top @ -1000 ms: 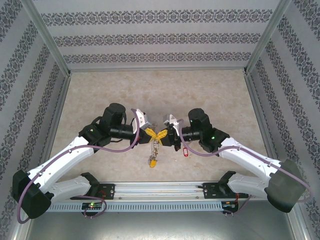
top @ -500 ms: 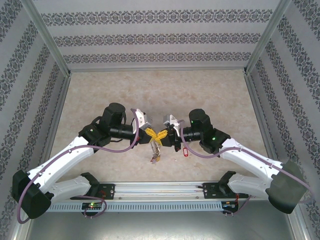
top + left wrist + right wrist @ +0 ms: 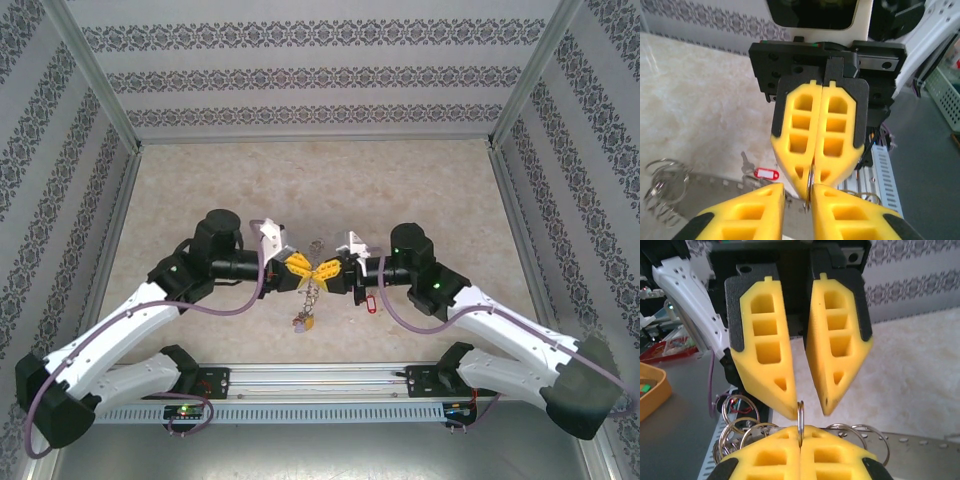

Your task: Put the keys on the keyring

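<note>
Right gripper (image 3: 800, 436) bottom centre of frame, clamped tight on keyring (image 3: 800, 415) wire; left gripper (image 3: 810, 412) just beyond, fingers parted either side of it. Red-tagged key (image 3: 766, 173) lies on table (image 3: 690, 125), lower left in left-wrist view, apart from ring.

keyring (image 3: 800, 415): I see thin silver metal wire, polished and glinting.
keys (image 3: 767, 173): I read the tag as glossy red plastic, the key as duller silver metal.
right end effector fingers (image 3: 765, 456): I see matt yellow plastic, faintly grainy, backed by matt black plastic.
bench (image 3: 200, 180): I see a smooth beige marbled top with low sheen.
</note>
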Tool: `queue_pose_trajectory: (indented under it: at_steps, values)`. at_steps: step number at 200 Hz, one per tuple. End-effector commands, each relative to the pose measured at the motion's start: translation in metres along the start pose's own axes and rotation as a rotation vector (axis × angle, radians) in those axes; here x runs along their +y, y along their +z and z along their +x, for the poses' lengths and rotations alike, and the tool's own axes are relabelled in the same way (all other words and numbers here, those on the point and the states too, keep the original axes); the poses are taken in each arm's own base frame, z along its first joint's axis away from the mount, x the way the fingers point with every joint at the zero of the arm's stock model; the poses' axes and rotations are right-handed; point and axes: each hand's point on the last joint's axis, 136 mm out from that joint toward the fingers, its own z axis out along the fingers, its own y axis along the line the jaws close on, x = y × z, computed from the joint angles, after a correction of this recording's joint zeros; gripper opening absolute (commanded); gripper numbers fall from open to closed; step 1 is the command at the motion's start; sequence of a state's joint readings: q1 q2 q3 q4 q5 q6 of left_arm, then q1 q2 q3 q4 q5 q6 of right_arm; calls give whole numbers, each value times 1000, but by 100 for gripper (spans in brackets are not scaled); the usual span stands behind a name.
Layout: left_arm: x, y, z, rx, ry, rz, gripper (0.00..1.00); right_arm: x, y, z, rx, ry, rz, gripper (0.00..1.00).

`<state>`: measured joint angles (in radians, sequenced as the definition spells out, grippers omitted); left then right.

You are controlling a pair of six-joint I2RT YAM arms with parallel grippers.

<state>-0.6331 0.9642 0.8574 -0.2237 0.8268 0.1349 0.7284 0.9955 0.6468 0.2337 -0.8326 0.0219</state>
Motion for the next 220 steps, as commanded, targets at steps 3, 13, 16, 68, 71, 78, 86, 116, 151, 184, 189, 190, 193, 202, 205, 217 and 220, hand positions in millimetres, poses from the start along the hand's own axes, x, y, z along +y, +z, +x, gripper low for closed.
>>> queue_pose_trajectory:
  at_steps: [3,13,16,68,71,78,86,116,151,184,189,190,193,202,205,217,220]
  values:
    - [-7,-12,-23,-117,35,0,23,19,-10,-34,-121,-131,-60,0]
    - [-11,-14,-26,-134,34,14,23,20,-10,-36,-130,-136,-68,0]
    - [-12,-14,-26,-138,32,19,23,20,-11,-37,-133,-139,-69,0]
    - [-23,-18,-36,-186,33,79,25,25,-13,-45,-176,-160,-88,0]
    - [-23,-17,-36,-188,32,82,25,26,-13,-45,-177,-160,-88,0]
    - [-24,-17,-37,-191,29,93,25,26,-14,-46,-182,-165,-85,0]
    - [-24,-16,-37,-193,26,100,25,26,-14,-47,-187,-165,-85,0]
    - [-25,-15,-37,-199,22,110,25,25,-15,-51,-211,-170,-73,0]
    - [-25,-15,-38,-203,27,110,19,21,-15,-54,-232,-164,-62,0]
    - [-23,-13,-40,-213,32,112,17,22,-13,-55,-242,-154,-73,0]
    - [-23,-13,-41,-217,36,112,16,22,-13,-54,-241,-153,-75,0]
    - [-23,-13,-41,-218,36,112,16,22,-13,-54,-240,-151,-75,0]
    - [-22,-13,-42,-220,37,112,15,21,-13,-54,-239,-151,-76,0]
    - [-22,-12,-44,-226,41,114,13,22,-13,-53,-240,-150,-76,0]
    - [-22,-12,-44,-228,41,115,13,22,-13,-53,-239,-148,-75,0]
    - [-23,-11,-45,-228,40,128,12,21,-13,-53,-241,-148,-71,0]
    - [-22,-11,-45,-227,37,130,11,21,-13,-53,-240,-148,-69,0]
